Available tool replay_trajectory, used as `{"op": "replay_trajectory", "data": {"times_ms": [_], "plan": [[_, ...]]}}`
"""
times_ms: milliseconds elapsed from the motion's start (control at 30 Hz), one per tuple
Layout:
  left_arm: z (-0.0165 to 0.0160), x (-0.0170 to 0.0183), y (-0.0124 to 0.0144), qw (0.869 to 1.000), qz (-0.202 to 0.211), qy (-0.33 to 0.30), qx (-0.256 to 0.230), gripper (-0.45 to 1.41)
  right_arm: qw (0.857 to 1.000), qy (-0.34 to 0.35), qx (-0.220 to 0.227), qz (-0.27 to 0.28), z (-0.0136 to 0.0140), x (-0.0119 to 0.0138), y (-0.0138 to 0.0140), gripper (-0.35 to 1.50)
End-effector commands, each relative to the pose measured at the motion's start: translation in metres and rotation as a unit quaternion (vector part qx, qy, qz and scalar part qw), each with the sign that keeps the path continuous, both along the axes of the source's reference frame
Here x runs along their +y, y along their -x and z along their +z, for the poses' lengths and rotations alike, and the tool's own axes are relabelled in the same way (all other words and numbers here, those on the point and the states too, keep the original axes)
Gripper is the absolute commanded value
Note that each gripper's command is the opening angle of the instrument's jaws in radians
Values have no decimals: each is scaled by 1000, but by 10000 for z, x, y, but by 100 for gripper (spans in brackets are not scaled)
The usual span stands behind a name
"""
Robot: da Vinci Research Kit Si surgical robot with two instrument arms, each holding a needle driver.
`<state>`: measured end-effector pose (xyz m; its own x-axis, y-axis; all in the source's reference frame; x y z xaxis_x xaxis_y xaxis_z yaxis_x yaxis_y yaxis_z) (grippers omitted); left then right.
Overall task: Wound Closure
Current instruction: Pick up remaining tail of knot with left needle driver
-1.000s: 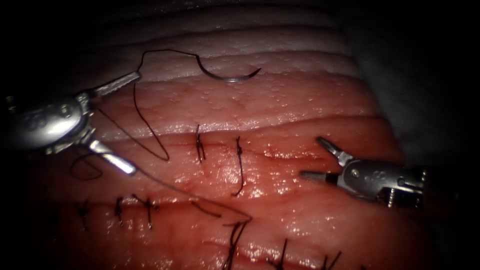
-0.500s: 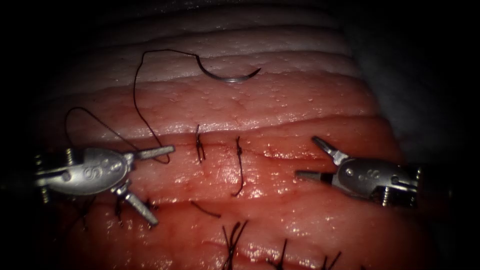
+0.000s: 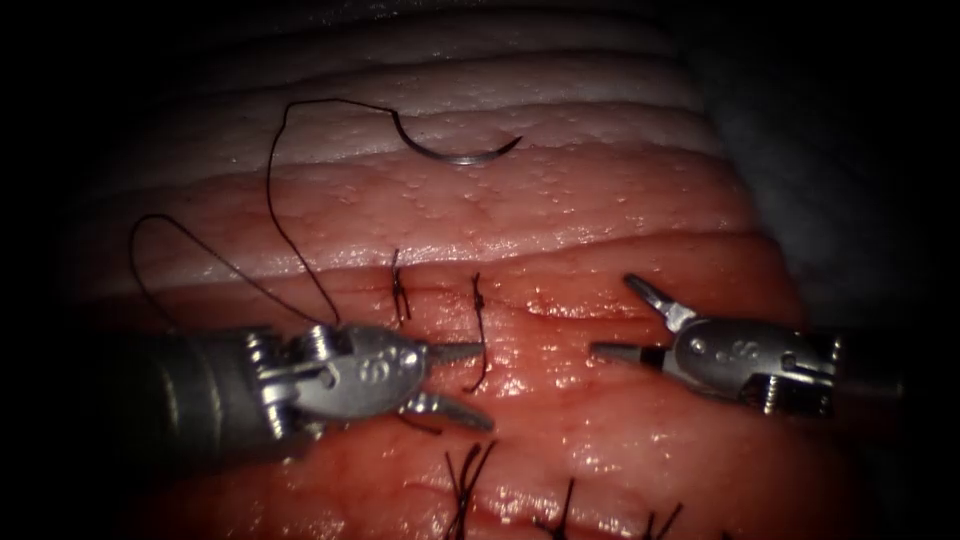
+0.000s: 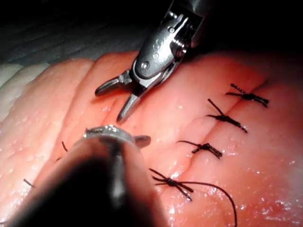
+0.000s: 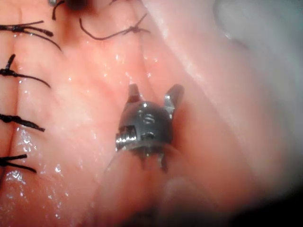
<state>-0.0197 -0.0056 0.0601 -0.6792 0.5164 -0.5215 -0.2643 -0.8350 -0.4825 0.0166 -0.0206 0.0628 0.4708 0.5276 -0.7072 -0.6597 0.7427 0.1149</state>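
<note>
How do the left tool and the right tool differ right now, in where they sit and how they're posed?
The left tool comes in from the endoscope view's left, its tips beside a stitch at the cut; the right tool sits to the right, away from the stitches. The left tool's jaws point right, the right tool's left. Shared: both end effectors are open and hold nothing; the needle lies free on the tissue.

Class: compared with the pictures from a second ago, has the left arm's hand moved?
Yes. The left arm's hand, open and empty, moved rightward toward the short dark knotted stitch; the curved steel needle lies loose on the pale tissue.
</note>
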Motion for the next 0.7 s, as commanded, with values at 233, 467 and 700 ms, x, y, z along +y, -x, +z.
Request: {"op": "replay_trajectory", "data": {"times_ms": [233, 467, 700], "plan": [[31, 8, 3, 995, 5, 10, 96, 76, 1000, -3, -2, -3, 3, -5, -9, 98], [48, -2, -1, 993, 18, -5, 118, 27, 1000, -7, -6, -4, 5, -6, -14, 93], [59, -3, -2, 993, 16, -10, 116, 32, 1000, -7, -6, -5, 5, -7, -15, 93]]}}
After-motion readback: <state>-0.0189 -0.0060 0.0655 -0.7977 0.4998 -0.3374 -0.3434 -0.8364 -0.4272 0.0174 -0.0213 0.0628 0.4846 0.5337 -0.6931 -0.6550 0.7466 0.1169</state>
